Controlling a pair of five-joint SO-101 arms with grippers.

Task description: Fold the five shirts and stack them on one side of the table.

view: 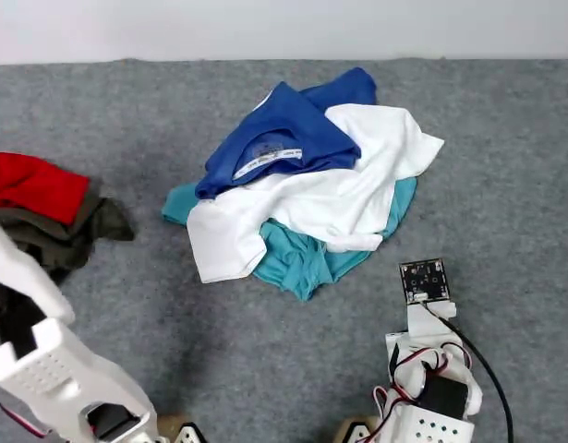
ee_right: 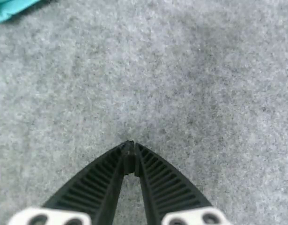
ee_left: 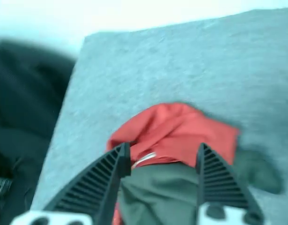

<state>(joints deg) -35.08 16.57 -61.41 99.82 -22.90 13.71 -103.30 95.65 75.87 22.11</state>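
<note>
A heap of three shirts lies mid-table: a blue shirt [view: 279, 129] on top, a white shirt [view: 330, 198] under it, a teal shirt [view: 302, 263] at the bottom. At the left side a folded red shirt [view: 30, 185] rests on a dark green shirt [view: 76, 231]. My left gripper [ee_left: 162, 157] hangs open well above that pair, its fingers straddling the seam between the red shirt [ee_left: 181, 129] and the dark green shirt [ee_left: 167, 194]. My right gripper [ee_right: 131, 149] is shut on nothing, over bare grey felt, with a corner of the teal shirt [ee_right: 10, 8] farther off.
Grey felt [view: 487, 138] covers the table. The left arm's white body [view: 53, 369] rises at the front left, the right arm [view: 427, 369] at the front right. The table's left edge [ee_left: 71, 98] runs close to the red shirt, with a dark drop beyond.
</note>
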